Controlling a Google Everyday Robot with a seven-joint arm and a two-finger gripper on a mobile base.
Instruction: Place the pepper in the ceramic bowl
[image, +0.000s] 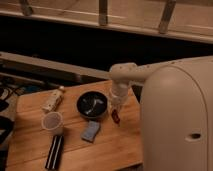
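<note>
The pepper (116, 117) is a small dark-red slim thing hanging just under my gripper (116, 108), a little above the wooden table (35, 145), right of the bowl. The gripper points down from the pale arm (125, 75) and is shut on the pepper's top end. The ceramic bowl (92, 106) is round, glossy black with pale streaks inside, and stands on the table just left of the gripper. The pepper is beside the bowl's right rim, not over its middle.
A blue-grey sponge (90, 131) lies in front of the bowl. A pale cup (52, 121) stands at the left, a black bar-shaped thing (54, 151) in front of it. A small pale bottle (52, 100) lies at the back left. My large white body (175, 125) fills the right.
</note>
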